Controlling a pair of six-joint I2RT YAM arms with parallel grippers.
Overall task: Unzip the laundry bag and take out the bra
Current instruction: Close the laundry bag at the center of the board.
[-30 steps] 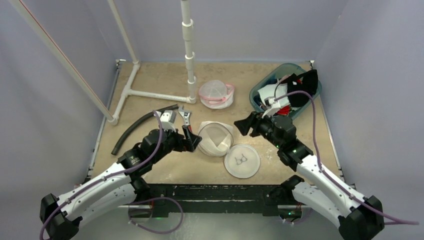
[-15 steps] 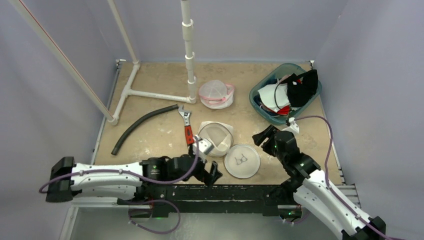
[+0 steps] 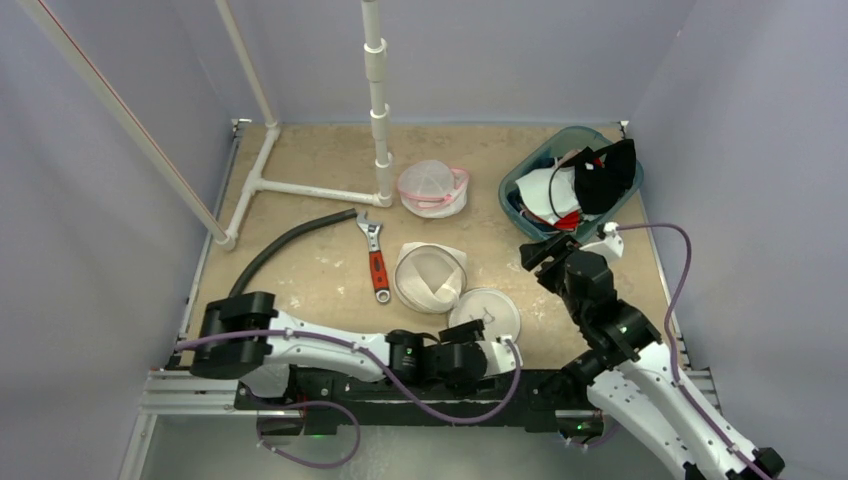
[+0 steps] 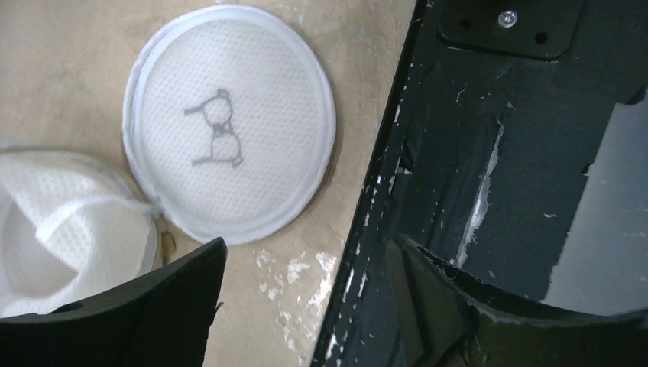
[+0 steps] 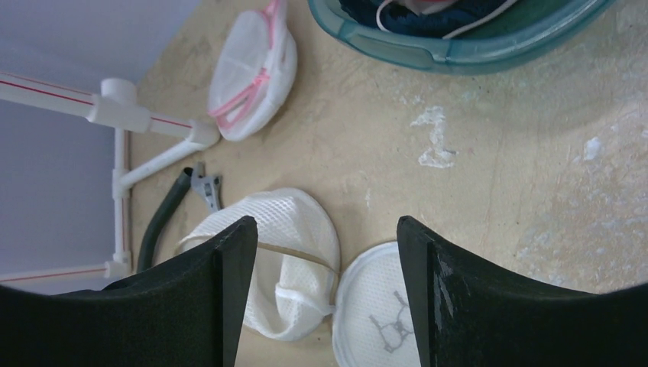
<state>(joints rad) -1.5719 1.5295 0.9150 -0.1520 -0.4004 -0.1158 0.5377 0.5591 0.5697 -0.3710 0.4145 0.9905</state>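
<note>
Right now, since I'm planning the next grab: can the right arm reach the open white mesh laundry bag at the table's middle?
Probably yes. The right gripper hovers open to the right of the white mesh laundry bag, with only bare tabletop between them.

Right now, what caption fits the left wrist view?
Open left gripper near the round mesh cover printed with a bra drawing.

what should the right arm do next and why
Probably lower the open right gripper toward the unzipped laundry bag: its lid lies flipped flat beside it, the gripper is empty, and the bag's contents are hard to make out from here.
</note>
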